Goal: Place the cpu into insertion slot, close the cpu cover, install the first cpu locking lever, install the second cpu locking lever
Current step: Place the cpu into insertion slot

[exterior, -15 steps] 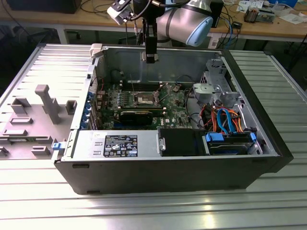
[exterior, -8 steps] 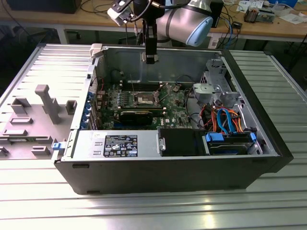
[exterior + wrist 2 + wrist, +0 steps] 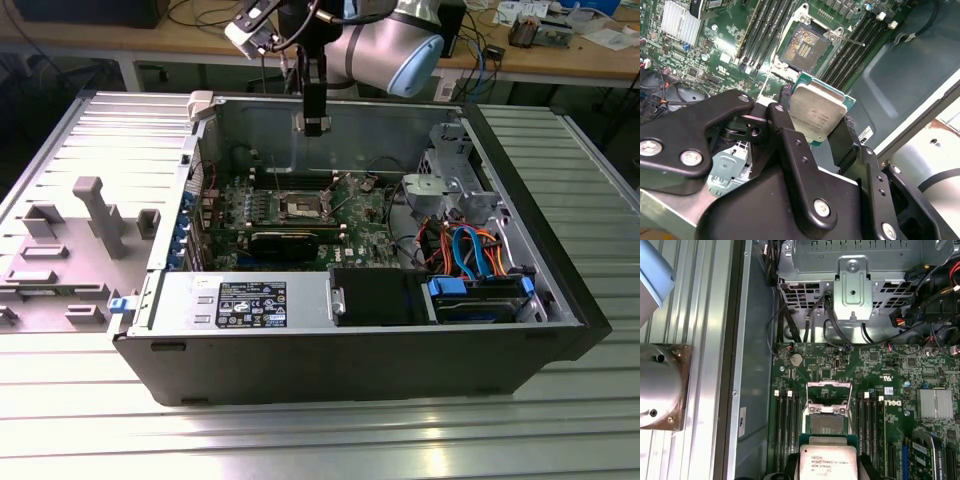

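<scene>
My gripper (image 3: 316, 124) hangs inside the open computer case, above the green circuit board (image 3: 350, 235). In both wrist views its black fingers (image 3: 785, 120) are shut on the edges of the cpu (image 3: 817, 114), a flat square chip with a silvery-grey top (image 3: 827, 464). The insertion slot (image 3: 804, 47) lies below and apart from the chip, its dark centre bare (image 3: 826, 424). It also shows in the exterior view as a small square socket (image 3: 303, 207). The cpu cover (image 3: 829, 391) stands swung up at the socket's far side. A thin locking lever (image 3: 849, 40) sticks out beside the socket.
Long black memory slots (image 3: 786, 420) flank the socket. A grey drive cage (image 3: 450, 185) and coloured cables (image 3: 470, 250) fill the exterior view's right. The power supply (image 3: 240, 300) sits at the case front. A finned heatsink (image 3: 680, 22) is on the board. Grey fixture blocks (image 3: 90, 215) stand outside.
</scene>
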